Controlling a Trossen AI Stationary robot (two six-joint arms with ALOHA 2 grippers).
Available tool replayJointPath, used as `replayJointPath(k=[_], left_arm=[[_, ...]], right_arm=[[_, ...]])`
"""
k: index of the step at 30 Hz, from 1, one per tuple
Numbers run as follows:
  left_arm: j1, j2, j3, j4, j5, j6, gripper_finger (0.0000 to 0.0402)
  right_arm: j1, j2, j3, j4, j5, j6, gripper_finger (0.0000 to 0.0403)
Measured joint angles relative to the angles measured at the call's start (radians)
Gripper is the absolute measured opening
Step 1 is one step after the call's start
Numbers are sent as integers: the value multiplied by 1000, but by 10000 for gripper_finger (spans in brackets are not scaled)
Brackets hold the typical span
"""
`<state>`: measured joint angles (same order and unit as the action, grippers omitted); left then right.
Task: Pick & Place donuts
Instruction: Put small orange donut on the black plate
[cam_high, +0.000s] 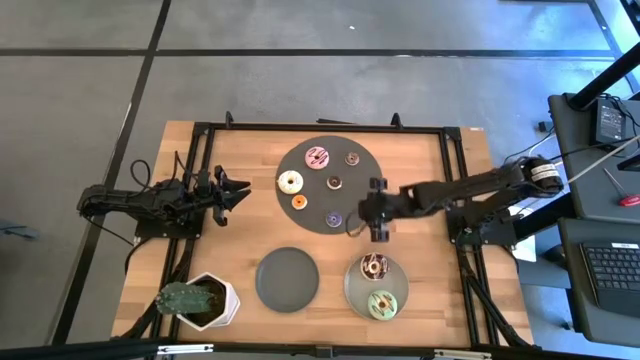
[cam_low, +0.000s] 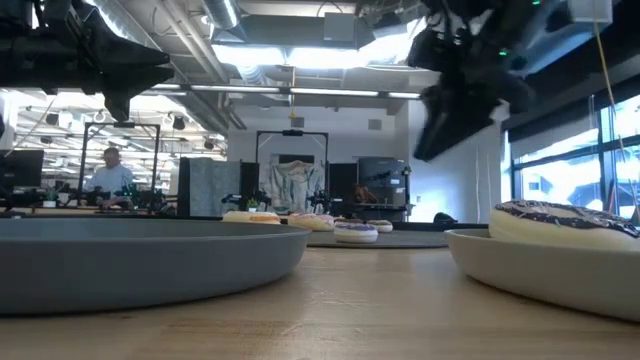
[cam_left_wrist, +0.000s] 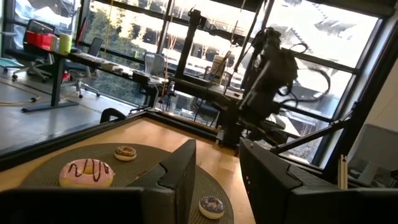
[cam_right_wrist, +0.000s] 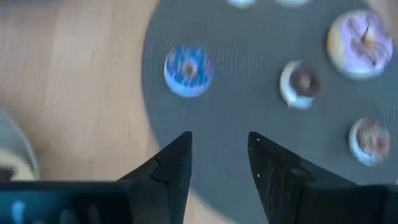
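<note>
A dark round mat (cam_high: 322, 186) carries the pink donut (cam_high: 317, 156), the white donut (cam_high: 290, 181) and several minis: sprinkled brown (cam_high: 352, 158), chocolate (cam_high: 335, 182), orange (cam_high: 298, 202) and purple (cam_high: 333, 219). The chocolate-sprinkled donut (cam_high: 375, 265) and the green donut (cam_high: 381, 304) lie on the right grey plate (cam_high: 350, 290). My right gripper (cam_high: 368, 215) hangs open above the mat's right edge, fingers pointing down (cam_right_wrist: 217, 149), with the purple mini (cam_right_wrist: 188, 70) just ahead of them. My left gripper (cam_high: 235, 195) waits open at the table's left, facing the mat (cam_left_wrist: 217, 168).
A second grey plate (cam_high: 287, 279) sits near the table's front, left of the filled one. A potted cactus (cam_high: 195, 300) stands at the near left corner. A black frame (cam_high: 320, 127) borders the table. Bare wood lies between the mat and the plates.
</note>
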<state>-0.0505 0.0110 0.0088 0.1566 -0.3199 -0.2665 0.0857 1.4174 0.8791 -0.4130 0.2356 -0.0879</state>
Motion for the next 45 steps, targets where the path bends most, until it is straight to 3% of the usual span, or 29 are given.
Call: replayJointPath(k=[3, 13, 18, 21, 27, 29, 32, 37, 45], left_arm=[[0, 0, 0, -2, 0, 0, 120], [0, 0, 0, 1, 0, 0, 120], [0, 0, 0, 1, -12, 0, 120], [0, 0, 0, -1, -12, 0, 120], [-3, 21, 0, -10, 261, 2, 120], [-3, 46, 0, 4, 280, 27, 120], [-3, 107, 0, 106, 211, 42, 120], [-4, 260, 0, 256, 319, 108, 120], [-16, 633, 125, 400, 313, 244, 120]], right_arm=[[-55, 0, 3, 83, -76, -51, 158], [-117, 0, 3, 264, -107, -12, 158], [-117, 0, 3, 282, -106, -98, 158], [-117, 0, 3, 281, -110, -16, 158], [-102, -56, -42, 227, -227, 48, 158], [-93, -88, -97, 277, -223, 32, 158], [-94, -163, -192, 371, -213, 44, 158], [-94, -288, -299, 424, -211, 53, 158], [-95, -331, -346, 553, -81, 27, 158]])
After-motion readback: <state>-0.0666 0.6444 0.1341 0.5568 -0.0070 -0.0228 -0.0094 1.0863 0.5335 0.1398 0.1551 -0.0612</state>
